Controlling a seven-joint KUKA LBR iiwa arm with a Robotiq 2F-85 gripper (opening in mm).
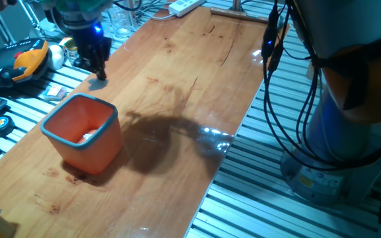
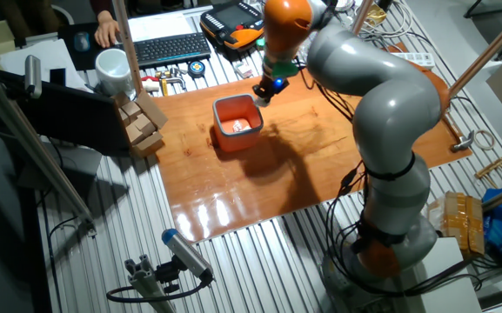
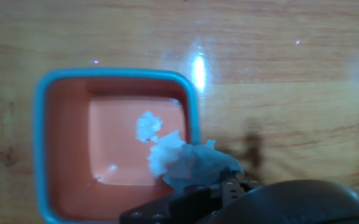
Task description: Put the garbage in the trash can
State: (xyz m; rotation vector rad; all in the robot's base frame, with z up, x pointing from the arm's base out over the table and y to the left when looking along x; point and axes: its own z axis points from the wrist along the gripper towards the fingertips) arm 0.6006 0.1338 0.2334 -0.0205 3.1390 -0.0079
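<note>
The trash can (image 1: 84, 132) is a small orange bin with a light blue rim, standing on the wooden table; it also shows in the other fixed view (image 2: 237, 122) and the hand view (image 3: 61, 143). A small white scrap (image 3: 147, 126) lies on its floor (image 1: 88, 136). My gripper (image 1: 100, 71) hangs just beyond the bin's far corner, above the table (image 2: 261, 96). In the hand view a crumpled white piece of garbage (image 3: 188, 160) sits at my fingertips and overlaps the bin's rim. The fingers look closed on it.
Clear glass jars (image 1: 121, 23), an orange-black device (image 1: 28, 56) and a power strip (image 1: 185, 5) lie past the table's far edge. A keyboard (image 2: 168, 48), a mug (image 2: 111, 68) and wooden blocks (image 2: 142, 122) are beside the table. The arm's base (image 1: 348, 99) stands at the right.
</note>
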